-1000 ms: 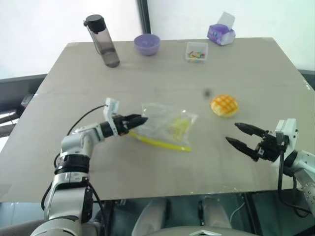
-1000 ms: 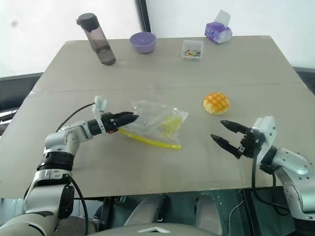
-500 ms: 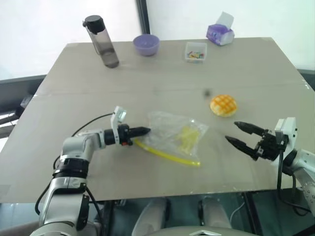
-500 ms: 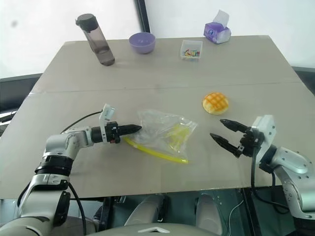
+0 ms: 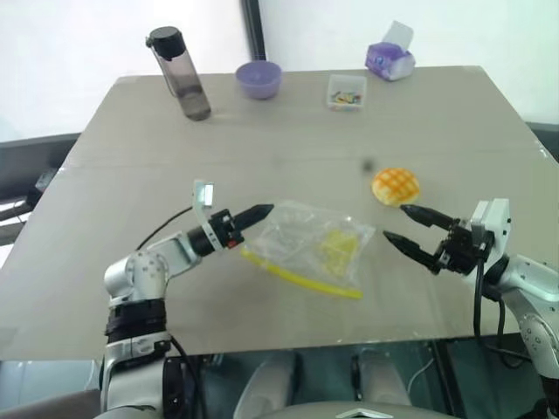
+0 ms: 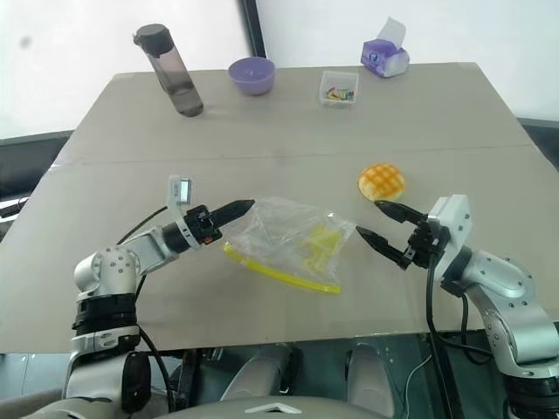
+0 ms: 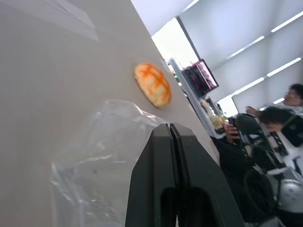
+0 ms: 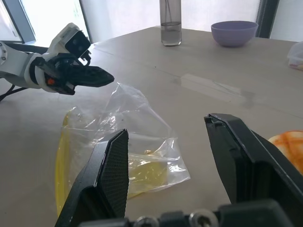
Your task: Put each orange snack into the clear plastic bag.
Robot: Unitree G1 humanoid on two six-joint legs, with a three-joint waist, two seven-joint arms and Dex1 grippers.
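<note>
The orange snack (image 5: 396,186) lies on the table just beyond the open-fingered right gripper (image 5: 409,229).

We see the left gripper (image 5: 262,212) reaching level across toward the middle, its two black fingers pressed together, pinching the edge of the clear plastic bag (image 5: 313,246); the right gripper (image 5: 407,224) points level toward the left one, its fingers spread well apart, gripping nothing; both forearms are stretched out above the table
</note>
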